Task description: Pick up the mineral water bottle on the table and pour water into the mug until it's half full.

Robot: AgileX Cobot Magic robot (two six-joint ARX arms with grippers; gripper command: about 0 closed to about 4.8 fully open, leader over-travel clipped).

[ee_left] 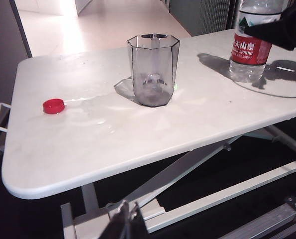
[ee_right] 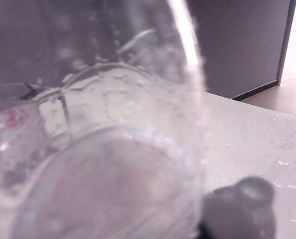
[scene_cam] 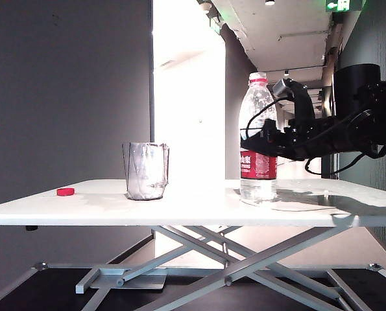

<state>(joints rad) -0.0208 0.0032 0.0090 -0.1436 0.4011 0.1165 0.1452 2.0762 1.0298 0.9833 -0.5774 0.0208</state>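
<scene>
A red cap [scene_cam: 65,192] is seen at the table's [scene_cam: 199,207] left, then the mug [scene_cam: 145,171] upright near the middle, apart from both. The bottle [scene_cam: 257,139] stands upright to the right, cap off, with the right gripper [scene_cam: 254,144] placed around its label; whether its jaws press it cannot be told. The left gripper [ee_left: 125,219] is parked low before the near edge, fingers together.

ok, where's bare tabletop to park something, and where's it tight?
Free: the stretch between the red cap and the mug, and the near edge of the table in front of both. Also between mug and bottle. Tight: around the bottle, where the right gripper sits. The left gripper is parked before the near table edge.
</scene>
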